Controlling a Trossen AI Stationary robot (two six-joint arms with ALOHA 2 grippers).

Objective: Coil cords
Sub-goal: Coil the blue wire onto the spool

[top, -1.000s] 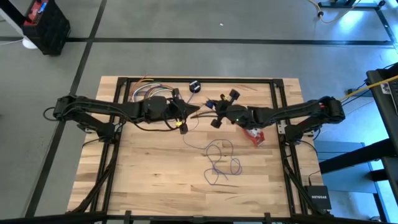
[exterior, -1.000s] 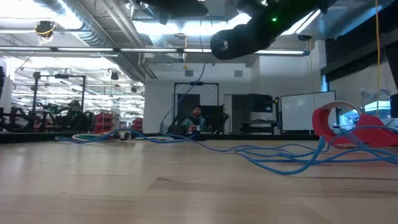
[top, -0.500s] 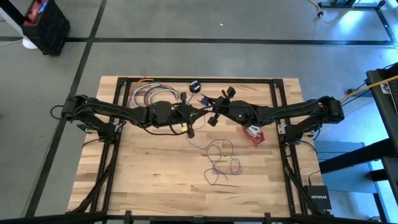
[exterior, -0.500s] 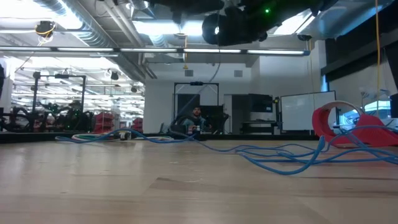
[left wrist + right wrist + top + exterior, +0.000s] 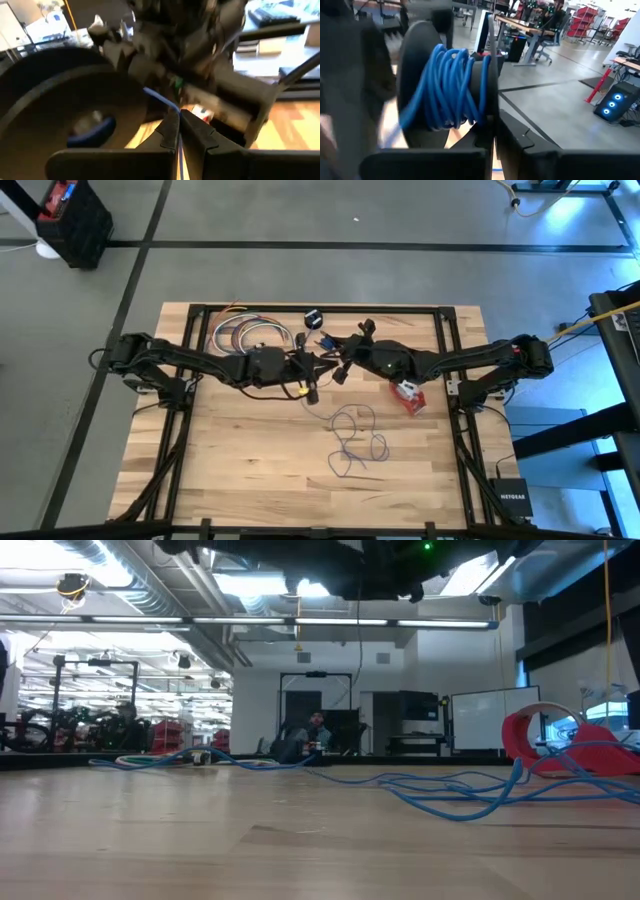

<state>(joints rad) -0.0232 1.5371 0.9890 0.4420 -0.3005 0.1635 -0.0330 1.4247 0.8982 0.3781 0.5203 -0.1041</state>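
A coloured wire coil (image 5: 245, 335) lies behind the left claw (image 5: 322, 362), clamped on the blue cord (image 5: 160, 99). The right claw (image 5: 345, 360), closed, meets it above the tabletop (image 5: 250, 460); loose loops (image 5: 355, 438) sprawl nearer, beside the red-and-white tape dispenser.

Wooden table (image 5: 230, 460), loose cord (image 5: 355, 435)

**A:** What colours do you have on your screens?

**B:** I see a pale wood table (image 5: 250, 450) and a thin bluish-purple cord (image 5: 352, 438) lying on it. The tape dispenser (image 5: 406, 395) is red and white.

**A:** And the arms?

**B:** Both are dark. Blue cord (image 5: 447, 87) wraps a black spool (image 5: 417, 60).
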